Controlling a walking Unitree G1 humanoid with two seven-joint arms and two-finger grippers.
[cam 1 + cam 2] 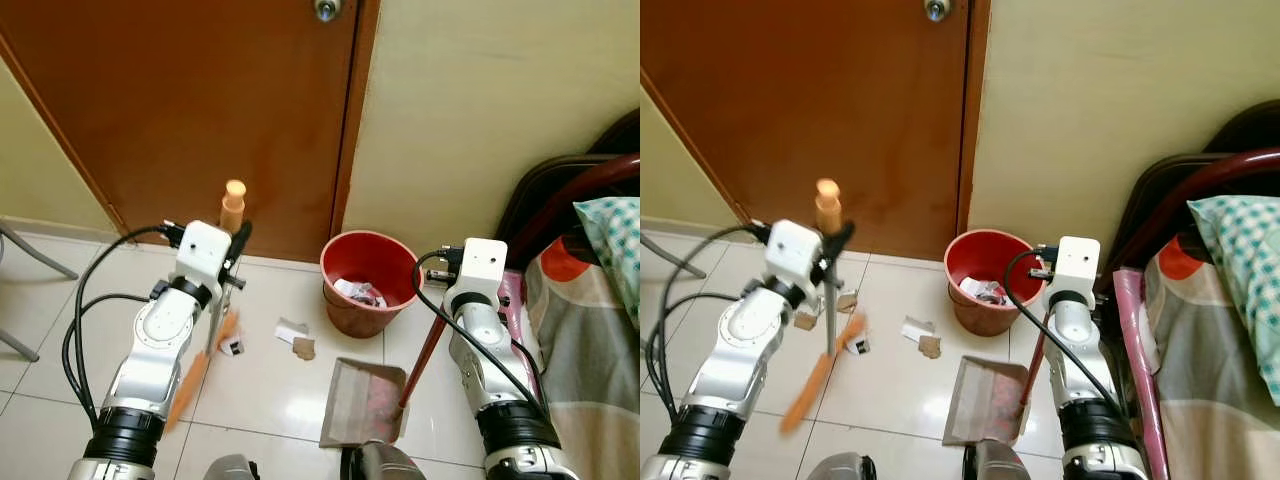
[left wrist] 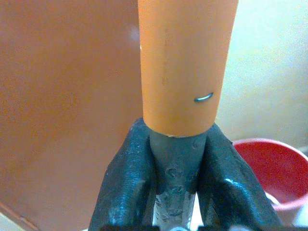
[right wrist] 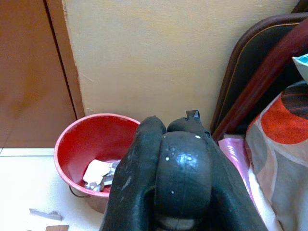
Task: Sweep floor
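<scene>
My left gripper [image 1: 238,243] is shut on the metal shaft of a broom, just below its orange cap [image 2: 185,62]. The orange broom head [image 1: 200,372] sits low by the tiles, blurred. In the right wrist view, my right gripper [image 3: 171,132] is shut on the black top of the dustpan handle. The red shaft [image 1: 425,350] slants down to the grey dustpan [image 1: 362,402] on the floor. A white paper scrap [image 1: 291,329], a brown cardboard bit [image 1: 304,348] and a small scrap [image 1: 232,346] lie between broom and dustpan.
A red bin [image 1: 368,282] holding paper scraps stands against the wall by the brown door [image 1: 200,100]. A bed with patterned covers [image 1: 590,330] and a dark red frame [image 1: 560,200] borders the right. A grey chair leg [image 1: 30,255] is at far left.
</scene>
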